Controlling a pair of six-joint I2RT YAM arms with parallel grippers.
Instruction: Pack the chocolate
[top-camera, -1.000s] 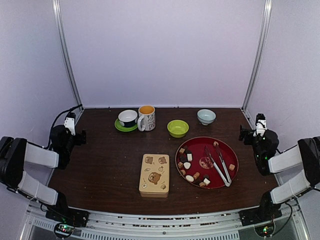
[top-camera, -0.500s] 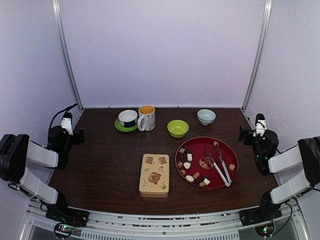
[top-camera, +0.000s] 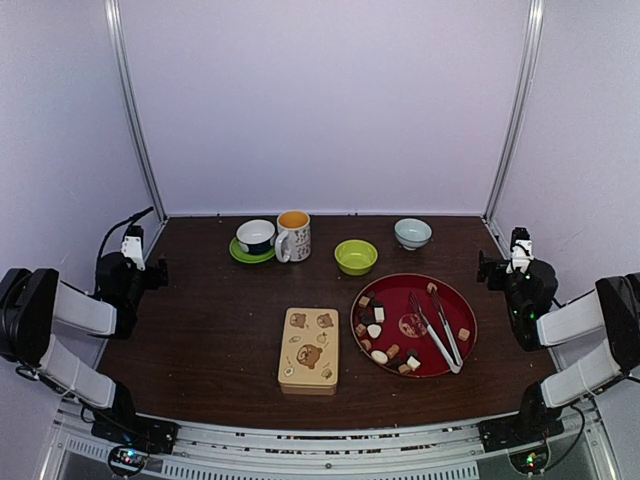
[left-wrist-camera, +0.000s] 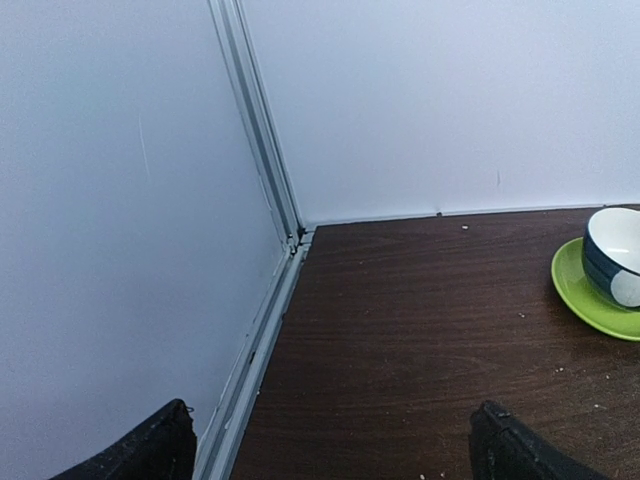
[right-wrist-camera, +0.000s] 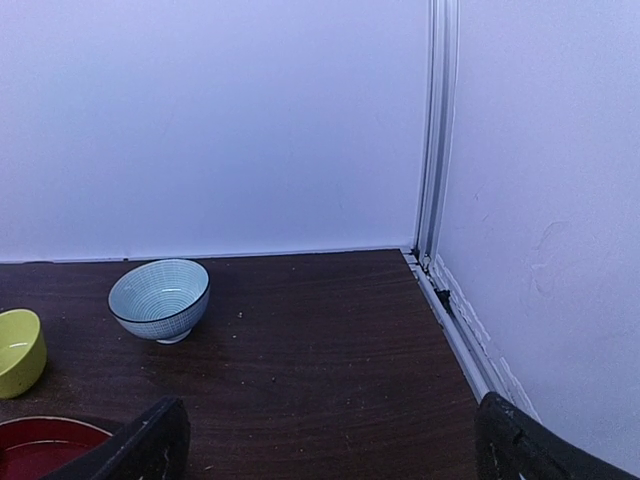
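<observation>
Several pieces of chocolate (top-camera: 374, 331), tan, dark and cream, lie on a round red tray (top-camera: 466, 312) right of centre, beside silver tongs (top-camera: 436, 331). A closed tan tin (top-camera: 309, 349) with bear pictures lies in the middle of the table. My left gripper (top-camera: 142, 262) is folded back at the left table edge, open and empty, far from the tray. My right gripper (top-camera: 497, 268) rests at the right edge, open and empty, just right of the tray. In the wrist views the left gripper (left-wrist-camera: 335, 445) and the right gripper (right-wrist-camera: 330, 440) show wide-apart fingertips over bare wood.
Along the back stand a dark bowl on a green saucer (top-camera: 255, 238), a patterned mug (top-camera: 293, 235), a lime-green bowl (top-camera: 356, 257) and a pale blue bowl (top-camera: 413, 233). White walls with metal corner posts (top-camera: 139, 120) enclose the table on three sides.
The left arm has drawn back slightly toward the left wall. The right arm and the objects have not moved.
</observation>
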